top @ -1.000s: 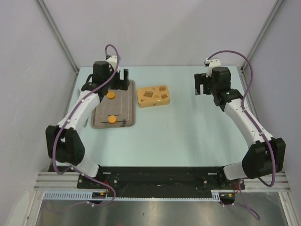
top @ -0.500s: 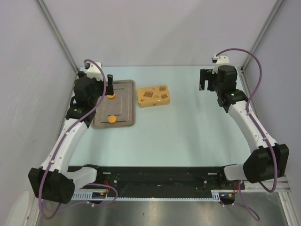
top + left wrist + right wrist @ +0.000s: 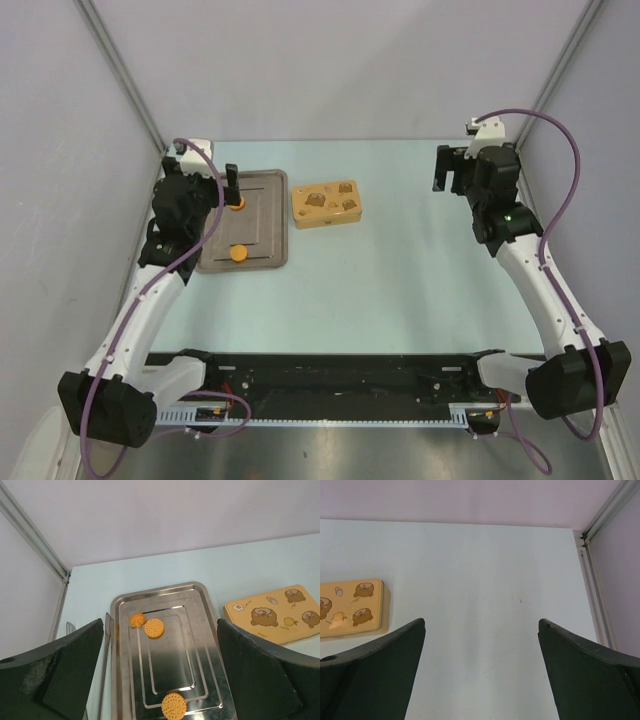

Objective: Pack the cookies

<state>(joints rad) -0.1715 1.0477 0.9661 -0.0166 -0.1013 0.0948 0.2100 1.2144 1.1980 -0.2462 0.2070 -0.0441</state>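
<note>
My left gripper (image 3: pixel 225 186) hangs over the far-left part of the pale blue-green table (image 3: pixel 400 280), its jaws spread as wide as they go and holding nothing. My right gripper (image 3: pixel 447 172) hangs at the far right, just as wide and just as empty.

From above I count two small orange round cookies (image 3: pixel 238 253) on the rectangular silver metal tray (image 3: pixel 265 225): one by its near end, and one toward its far end, right beside my left finger in that view. My left wrist camera tells more. The far one is really a pair, a ruffled orange cookie (image 3: pixel 137 620) touching a flat patterned disc (image 3: pixel 154 628). The third cookie (image 3: pixel 173 706) lies alone, well apart from them.

That view also shows the flat yellow rectangular box (image 3: pixel 272 615) just right of the tray, its top printed with cartoon bears. From above those prints are only brown blotches.

My right wrist camera catches one end of that box at its left edge. Otherwise it sees only bare table between its two dark fingers (image 3: pixel 375 670).
</note>
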